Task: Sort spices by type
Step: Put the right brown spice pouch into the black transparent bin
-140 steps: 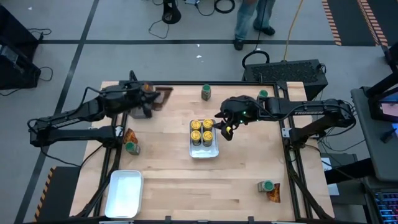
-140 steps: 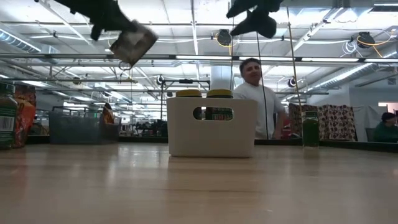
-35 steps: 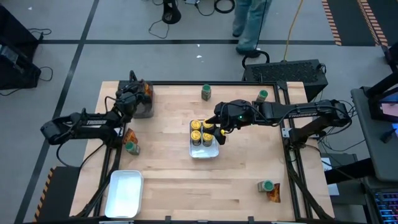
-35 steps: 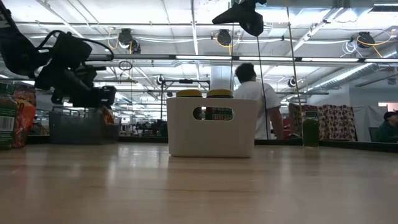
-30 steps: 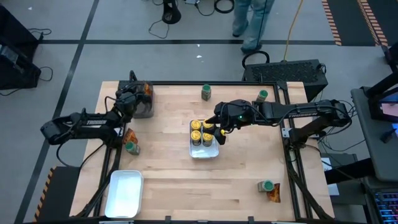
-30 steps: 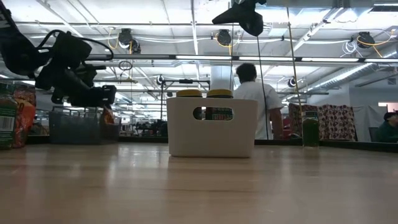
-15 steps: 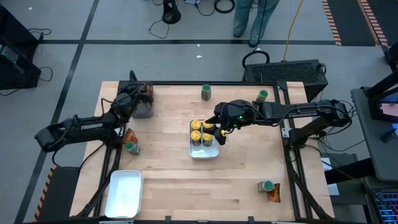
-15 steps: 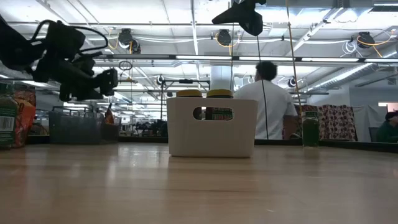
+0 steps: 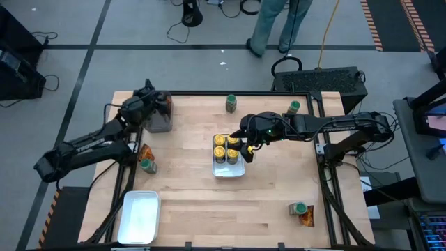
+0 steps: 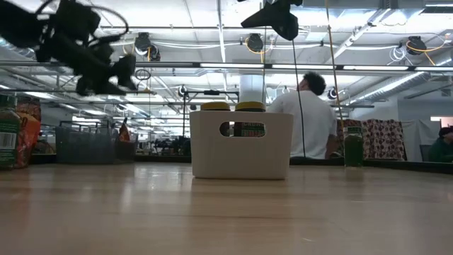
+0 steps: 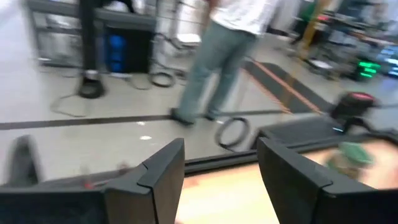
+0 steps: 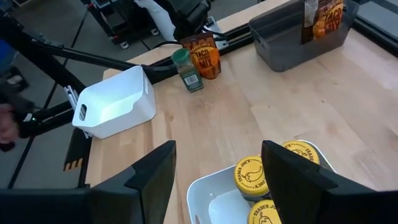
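Four yellow-lidded jars (image 9: 227, 148) stand in a white tray (image 9: 228, 171) at mid-table. My right gripper (image 9: 247, 146) hovers open above that tray's right side, with the yellow lids (image 12: 252, 176) well below its fingers. Green-lidded jars stand at the far edge (image 9: 231, 103), far right (image 9: 294, 107), left (image 9: 147, 165) and near right (image 9: 299, 208). Orange-brown packets lie beside the left jar (image 9: 145, 152) and the near-right jar (image 9: 307, 219). My left gripper (image 9: 155, 106) is open and empty above the dark bin (image 9: 162, 124), which holds a packet (image 12: 323, 15).
An empty white tray (image 9: 139, 216) sits at the near left corner. The table's middle and near parts are bare wood between the trays, jars and packets. A person (image 9: 275, 24) walks on the floor beyond the far edge. In the low view the left gripper (image 10: 124, 71) is high above the bin (image 10: 85, 143).
My left gripper has come down and let go of its packet into the dark bin, with nothing in its fingers; a packet stays in the bin. My right gripper has kept still above the tray. The person behind the table has walked on.
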Robot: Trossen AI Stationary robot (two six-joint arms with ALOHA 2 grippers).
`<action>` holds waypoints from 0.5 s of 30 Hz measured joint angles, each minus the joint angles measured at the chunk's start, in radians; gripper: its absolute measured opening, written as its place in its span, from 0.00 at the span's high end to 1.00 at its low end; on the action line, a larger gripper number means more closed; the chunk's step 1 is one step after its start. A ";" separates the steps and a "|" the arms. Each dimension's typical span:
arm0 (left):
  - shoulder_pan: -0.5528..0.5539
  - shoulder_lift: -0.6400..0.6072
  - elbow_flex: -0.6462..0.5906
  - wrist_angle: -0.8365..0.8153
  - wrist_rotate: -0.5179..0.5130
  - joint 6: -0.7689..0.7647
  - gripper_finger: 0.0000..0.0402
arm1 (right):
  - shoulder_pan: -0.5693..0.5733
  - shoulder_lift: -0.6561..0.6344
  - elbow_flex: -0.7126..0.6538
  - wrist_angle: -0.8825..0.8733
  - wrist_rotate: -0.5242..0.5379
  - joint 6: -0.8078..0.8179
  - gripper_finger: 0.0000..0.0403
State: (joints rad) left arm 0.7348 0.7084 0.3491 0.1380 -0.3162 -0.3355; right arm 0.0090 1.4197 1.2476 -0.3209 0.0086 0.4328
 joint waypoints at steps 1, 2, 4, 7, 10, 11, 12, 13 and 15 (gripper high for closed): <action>-0.005 -0.006 0.032 -0.033 0.028 0.001 0.49 | -0.003 0.000 0.000 -0.001 0.007 0.001 0.46; -0.011 -0.012 0.062 -0.058 0.049 0.001 0.49 | -0.006 0.000 0.000 -0.005 0.021 0.007 0.46; -0.034 -0.017 0.113 -0.088 0.084 0.000 0.49 | -0.016 0.000 0.000 -0.015 0.044 0.022 0.46; -0.093 -0.018 0.171 -0.097 0.120 0.000 0.49 | -0.039 0.000 0.000 -0.023 0.046 0.042 0.46; -0.175 -0.018 0.200 -0.094 0.121 0.001 0.49 | -0.062 0.000 0.000 -0.033 0.044 0.071 0.46; -0.205 -0.017 0.206 -0.095 0.120 0.001 0.49 | -0.067 0.000 0.000 -0.033 0.045 0.082 0.46; -0.235 -0.017 0.210 -0.095 0.116 0.001 0.49 | -0.070 0.000 0.000 -0.031 0.044 0.092 0.46; -0.266 -0.017 0.212 -0.094 0.111 0.001 0.49 | -0.074 0.000 0.000 -0.029 0.044 0.106 0.46; -0.325 -0.016 0.212 -0.095 0.098 0.002 0.49 | -0.076 -0.003 0.000 -0.029 0.044 0.139 0.46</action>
State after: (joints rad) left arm 0.4098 0.6922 0.5613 0.0430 -0.2185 -0.3340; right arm -0.0666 1.4167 1.2476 -0.3504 0.0525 0.5720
